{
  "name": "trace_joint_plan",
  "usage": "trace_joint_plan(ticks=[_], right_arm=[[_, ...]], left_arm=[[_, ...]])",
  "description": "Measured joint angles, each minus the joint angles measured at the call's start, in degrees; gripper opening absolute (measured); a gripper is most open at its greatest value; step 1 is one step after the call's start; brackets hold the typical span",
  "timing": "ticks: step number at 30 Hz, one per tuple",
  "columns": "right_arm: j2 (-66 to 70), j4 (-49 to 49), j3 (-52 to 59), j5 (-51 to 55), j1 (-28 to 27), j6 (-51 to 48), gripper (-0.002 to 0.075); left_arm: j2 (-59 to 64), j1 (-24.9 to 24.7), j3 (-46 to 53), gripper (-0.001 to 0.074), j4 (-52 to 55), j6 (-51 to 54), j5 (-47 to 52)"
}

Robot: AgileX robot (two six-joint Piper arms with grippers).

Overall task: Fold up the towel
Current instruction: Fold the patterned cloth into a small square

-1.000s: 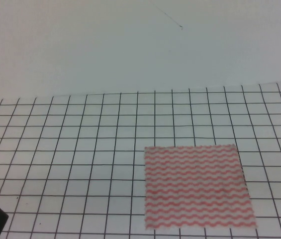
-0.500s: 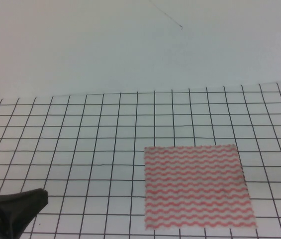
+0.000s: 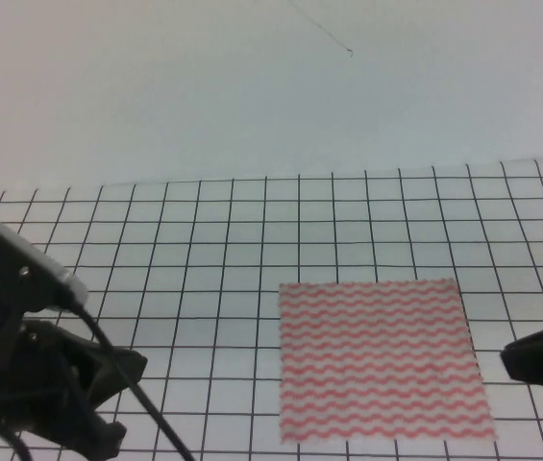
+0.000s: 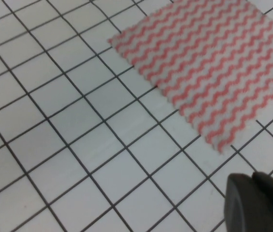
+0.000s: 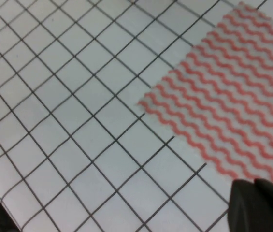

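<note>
red towel (image 3: 382, 360) x1 btwn l-gripper (image 4: 250, 195), r-gripper (image 5: 254, 200)

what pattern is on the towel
Towel: red wavy stripes on white, clearest in left wrist view; left tool front-left, right tool right edge.

Towel (image 3: 382, 360) red-white wavy stripes; table (image 3: 185, 252) white, black grid lines.

**Towel flat, unfolded**

One towel (image 3: 382, 360), white with red wavy stripes running side to side. Roughly square, spread out flat in a single layer, all four corners down, edges slightly ragged. Sits lower right of centre in the high view, its near edge close to the frame bottom.
</note>
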Motion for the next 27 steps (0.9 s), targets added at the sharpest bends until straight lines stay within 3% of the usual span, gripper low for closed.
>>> trace_joint_plan(ticks=[4,9,17,23,27], right_arm=[[5.77,-3.13,-0.21,-5.0,5.52,8.3,0.0],[12.13,-5.93,-0.33,-8.46,5.89,10.08,0.0],[21.52,-11.16,-1.29,-9.08,5.89,15.38,0.0101],[27.54,-20.65,-5.14,-6.81,7.44,12.0,0.0177],[29.96,-23.41,-6.33,-6.44,9.53,22.44,0.0183]], left_arm=[[4.26,-4.05,-3.23,-0.0003,4.84,-6.64,-0.89],[9.31,-6.57,-6.52,-0.0003,8.89,-16.34,-0.89],[17.08,-7.14,-10.17,-0.0003,8.15,-17.12,0.64],[21.35,-7.14,-12.46,-0.0003,9.52,-16.09,2.12],[21.83,-7.14,-12.81,-0.0003,9.22,-16.09,2.99]])
